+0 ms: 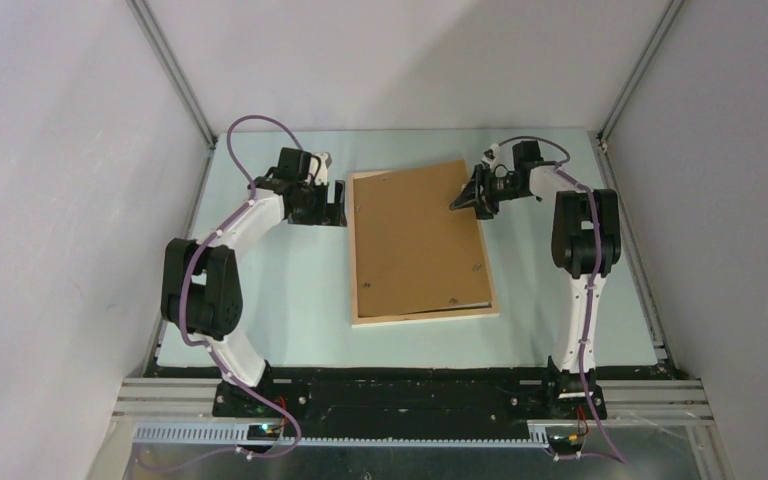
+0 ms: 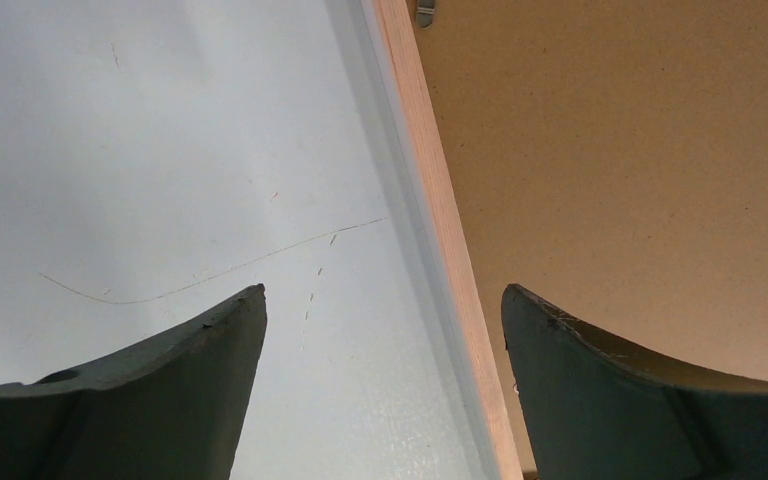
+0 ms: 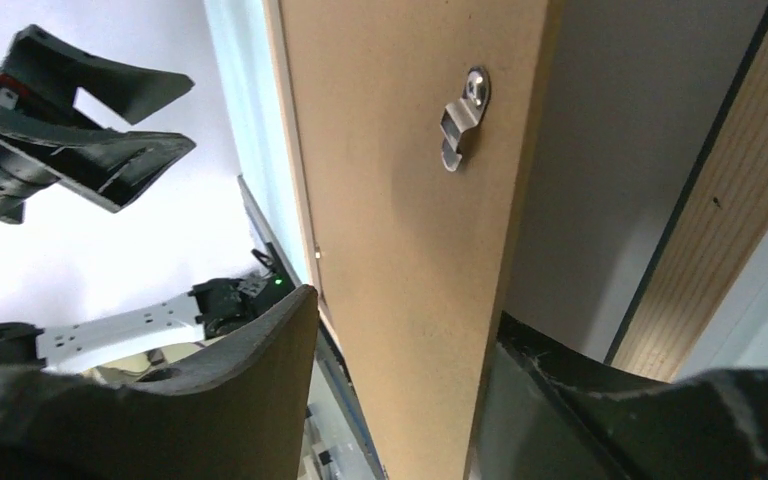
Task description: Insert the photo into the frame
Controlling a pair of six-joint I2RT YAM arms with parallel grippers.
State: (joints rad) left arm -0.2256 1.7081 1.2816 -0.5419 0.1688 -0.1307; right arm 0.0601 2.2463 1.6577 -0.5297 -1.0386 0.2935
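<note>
The frame (image 1: 420, 317) lies flat at the middle of the worktop (image 1: 290, 300), nearer its far edge than its near edge and turned slightly off square. A brown backing board (image 1: 415, 240) rests on the frame, slightly askew, leaving the left and near rails exposed. The left gripper (image 2: 384, 300) is spread wide just left of the frame's left rail near the far left corner, both fingers above the bare worktop, holding nothing. The right gripper (image 3: 408, 305) is at the board's far right corner with jaws partly apart and the board's edge between them. Whether they press on it cannot be told. A metal turn clip (image 3: 463, 125) sits on the board there. A dark grey surface (image 3: 600, 150) shows beneath that raised edge. The photo cannot be identified with certainty.
</note>
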